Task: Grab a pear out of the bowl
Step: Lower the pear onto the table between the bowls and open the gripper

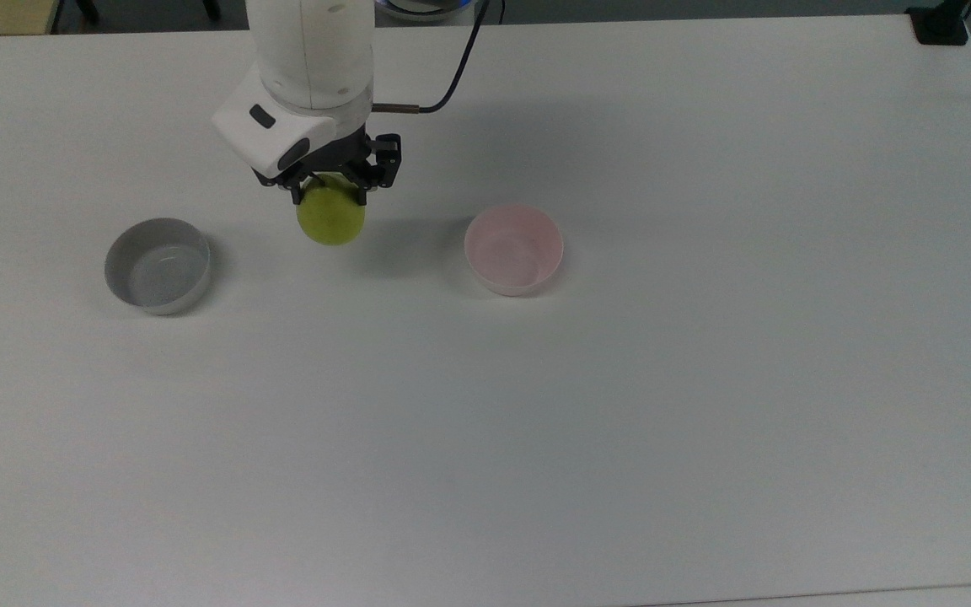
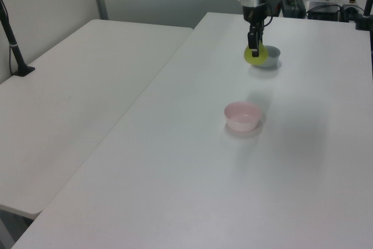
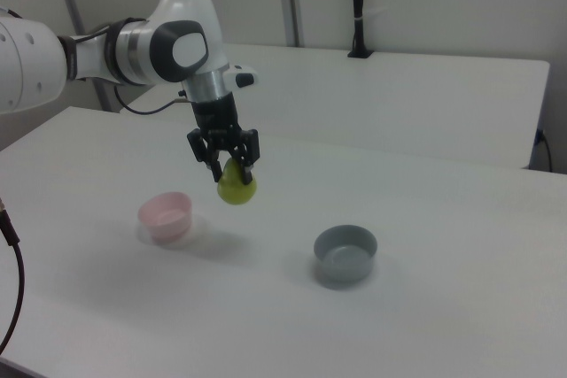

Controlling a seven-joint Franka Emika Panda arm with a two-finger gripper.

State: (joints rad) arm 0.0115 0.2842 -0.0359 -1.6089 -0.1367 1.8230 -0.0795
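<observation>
Gripper (image 1: 331, 192): fingers clamped on the pear (image 1: 330, 221), which hangs below them, clear of the white table (image 1: 620, 405). Pink bowl (image 1: 513, 250): empty, well off to the gripper's side on the top view's right. Grey bowl (image 1: 158, 265): on the gripper's other side, top view's left.

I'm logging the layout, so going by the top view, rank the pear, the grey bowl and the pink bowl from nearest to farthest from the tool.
1. Pear: held in the tool, off the table.
2. Grey bowl: toward the top view's left.
3. Pink bowl: toward the top view's right, only slightly farther than the grey one.
</observation>
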